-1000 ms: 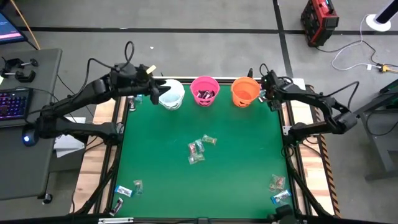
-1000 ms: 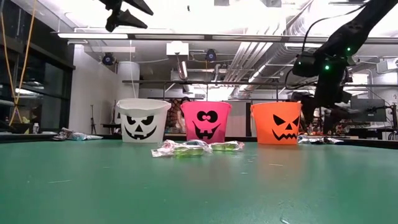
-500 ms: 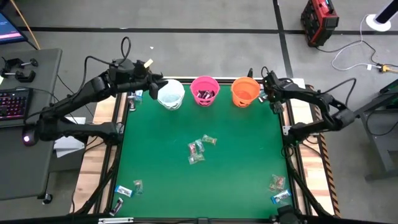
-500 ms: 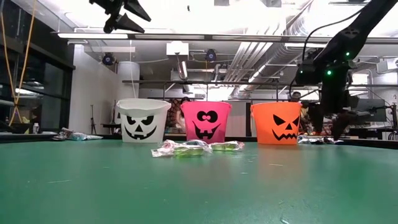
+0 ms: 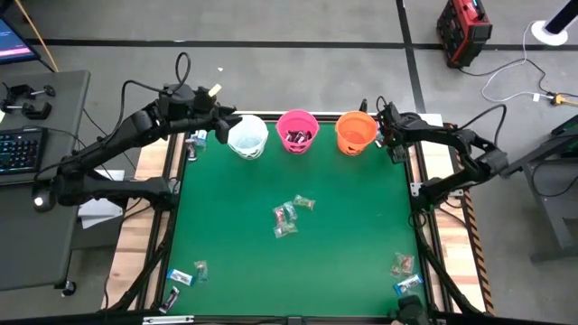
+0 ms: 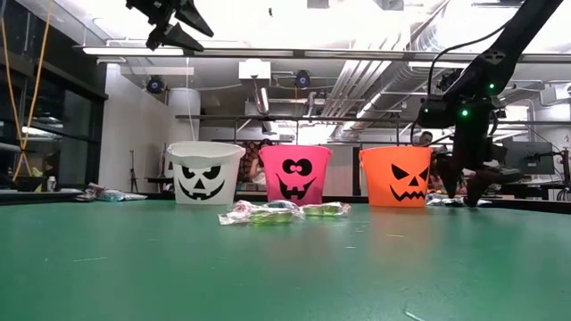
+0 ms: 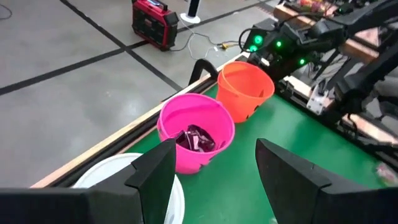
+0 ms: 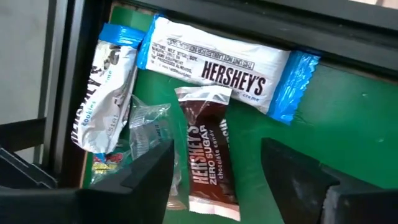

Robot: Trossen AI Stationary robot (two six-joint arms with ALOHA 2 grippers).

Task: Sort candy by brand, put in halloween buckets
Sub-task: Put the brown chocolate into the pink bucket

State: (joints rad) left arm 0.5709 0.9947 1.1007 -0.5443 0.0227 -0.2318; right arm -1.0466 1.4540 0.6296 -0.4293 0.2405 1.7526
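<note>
Candy is lying in several spots on the green table [image 5: 361, 262]: a small cluster [image 5: 289, 217] near the middle, a few pieces [image 5: 185, 275] at the near left corner, a few more [image 5: 405, 273] at the near right corner, and a little heap at the far right corner beside the orange bucket [image 5: 356, 132]. In the right wrist view that heap is showing a white bar [image 8: 214, 65] with blue ends, a brown bar [image 8: 208, 158] touching it, and a white-and-blue wrapper [image 8: 106, 93] just beside a clear one. The three buckets are standing in a row along the far edge, the white bucket [image 5: 247, 137] on the left, the pink bucket [image 5: 297, 131] in the middle holding dark wrapped sweets, the orange one on the right. The right gripper [image 8: 214, 165] is hanging low over the corner heap with its fingers spread apart around the brown bar, gripping nothing. The left gripper [image 7: 211, 171] is hovering above the white bucket, fingers parted wide and empty.
</note>
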